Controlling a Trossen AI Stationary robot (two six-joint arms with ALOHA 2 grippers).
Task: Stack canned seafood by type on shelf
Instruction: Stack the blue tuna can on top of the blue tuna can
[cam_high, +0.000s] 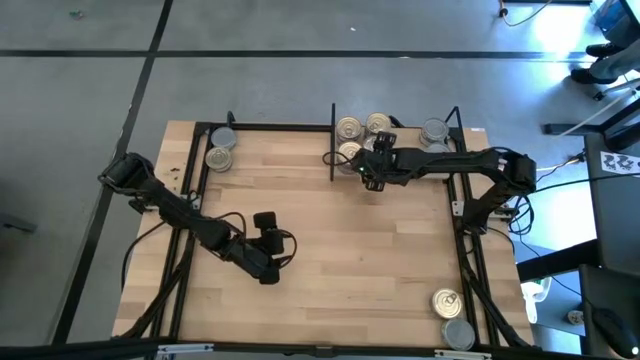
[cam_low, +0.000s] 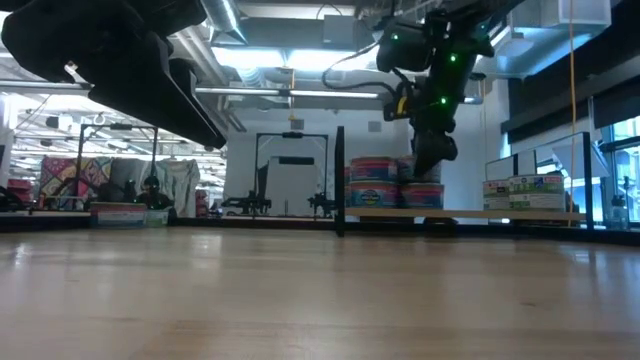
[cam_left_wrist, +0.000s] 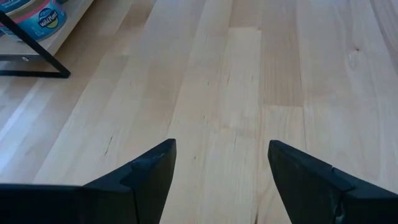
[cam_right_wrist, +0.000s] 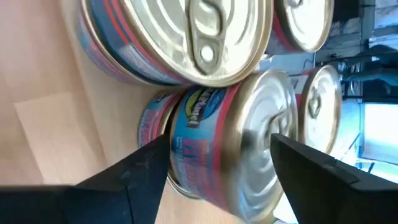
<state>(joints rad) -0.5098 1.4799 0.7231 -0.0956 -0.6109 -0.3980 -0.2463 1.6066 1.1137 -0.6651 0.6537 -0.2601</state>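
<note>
Leftmost, your left hand (cam_high: 268, 262) hovers spread over smooth pale wooden worktop (cam_high: 330, 240). At the shelf (cam_high: 455, 128), your right hand (cam_high: 372, 172) straddles a round gold-lidded tin (cam_right_wrist: 230, 149) among stacked tins; you cannot tell whether it grips.

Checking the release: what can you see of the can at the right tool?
The can is a low round tin with a pale gold ridged lid and a blue and pink label. It sits on top of another can in the shelf bay right of the divider, beside other gold-lidded cans. The right tool straddles it with fingers spread; contact cannot be told.
</note>
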